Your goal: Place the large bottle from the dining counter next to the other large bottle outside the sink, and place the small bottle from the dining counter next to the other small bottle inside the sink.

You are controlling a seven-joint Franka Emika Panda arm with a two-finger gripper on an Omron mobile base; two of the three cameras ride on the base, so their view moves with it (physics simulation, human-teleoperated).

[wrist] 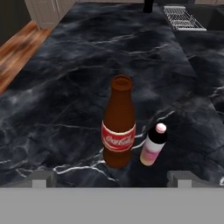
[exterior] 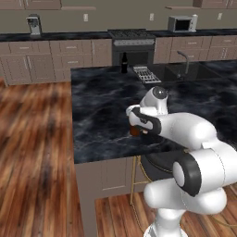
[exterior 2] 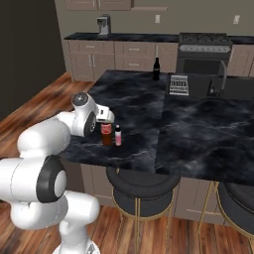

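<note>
The brown bottle (wrist: 118, 127) stands upright on the dining counter (wrist: 65, 87) near its front edge — open neck, red label band with white script. Just beside it, apart, stands the small pink bottle (wrist: 153, 145), dark-shouldered with a pale cap. The gripper (wrist: 112, 178) hovers close before them, fingers spread wide, holding nothing. Beyond lies broad bare marble up to the black bottle (exterior 2: 156, 69), the dish rack (exterior 2: 179, 85) and the sink (exterior 2: 208, 87)

**Count of things in the kitchen**

One tall brown glass bottle with a red label (wrist: 119, 131); one tiny pink bottle with a pale cap (wrist: 153, 146); one tall all-black bottle (exterior 2: 156, 69); one wire dish rack (exterior 2: 179, 85); two round black-cushioned stools (exterior 2: 143, 186); one white microwave (exterior: 181, 23).
</note>
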